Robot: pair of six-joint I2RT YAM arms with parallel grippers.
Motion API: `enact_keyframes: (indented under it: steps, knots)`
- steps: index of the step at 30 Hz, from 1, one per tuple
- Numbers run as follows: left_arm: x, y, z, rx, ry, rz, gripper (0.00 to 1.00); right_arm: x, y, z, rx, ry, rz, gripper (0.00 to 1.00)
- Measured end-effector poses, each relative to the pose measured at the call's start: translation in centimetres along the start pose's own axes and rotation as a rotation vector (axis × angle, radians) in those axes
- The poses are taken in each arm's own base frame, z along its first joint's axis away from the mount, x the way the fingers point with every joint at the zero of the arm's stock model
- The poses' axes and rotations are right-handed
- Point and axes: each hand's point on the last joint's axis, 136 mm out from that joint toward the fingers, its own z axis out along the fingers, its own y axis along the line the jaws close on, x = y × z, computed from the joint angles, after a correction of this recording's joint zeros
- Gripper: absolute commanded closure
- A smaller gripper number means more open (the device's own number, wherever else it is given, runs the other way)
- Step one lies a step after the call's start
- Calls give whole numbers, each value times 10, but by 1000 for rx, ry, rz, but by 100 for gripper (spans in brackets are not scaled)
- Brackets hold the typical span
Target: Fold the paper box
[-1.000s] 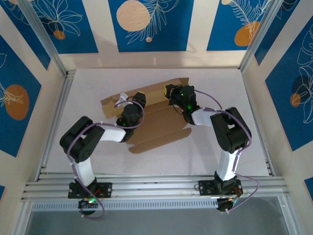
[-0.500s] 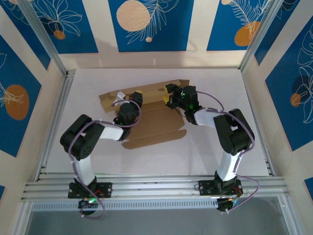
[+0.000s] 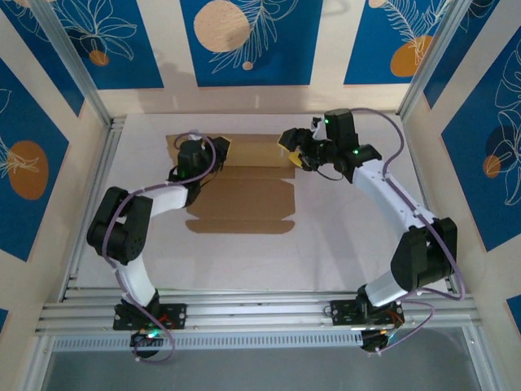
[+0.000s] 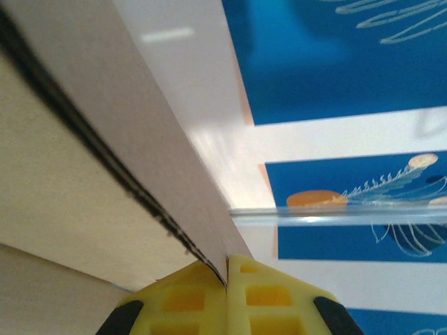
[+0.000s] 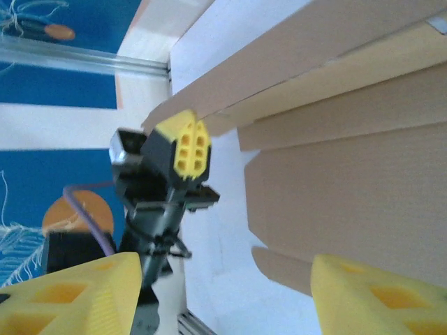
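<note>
Left gripper point(image 4: 227, 279) pinches the paper box point(image 3: 244, 199), the nipped edge hidden; right gripper point(image 5: 223, 269) gapes empty.

The paper box point(image 3: 240, 204) has swung from skewed to square with the back wall point(image 3: 252, 96) and slid nearer it. The left claw point(image 3: 220, 149), pinching its rear flap, travelled wallward too. The right claw point(image 3: 299, 151) has let go, spread and pulled clear.
</note>
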Motion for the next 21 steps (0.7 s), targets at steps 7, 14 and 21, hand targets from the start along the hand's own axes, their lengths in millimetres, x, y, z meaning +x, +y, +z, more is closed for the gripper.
enact_keyframes:
  steps: [7,14,21]
  knots:
    - [12,-7,16,1,181,-4,100,-28,34,-18,51,-40,-196,57]
    - [7,-3,25,7,280,-21,100,-68,14,29,194,-29,-278,47]
    - [9,0,29,40,308,-16,97,-59,-40,98,369,129,-450,48]
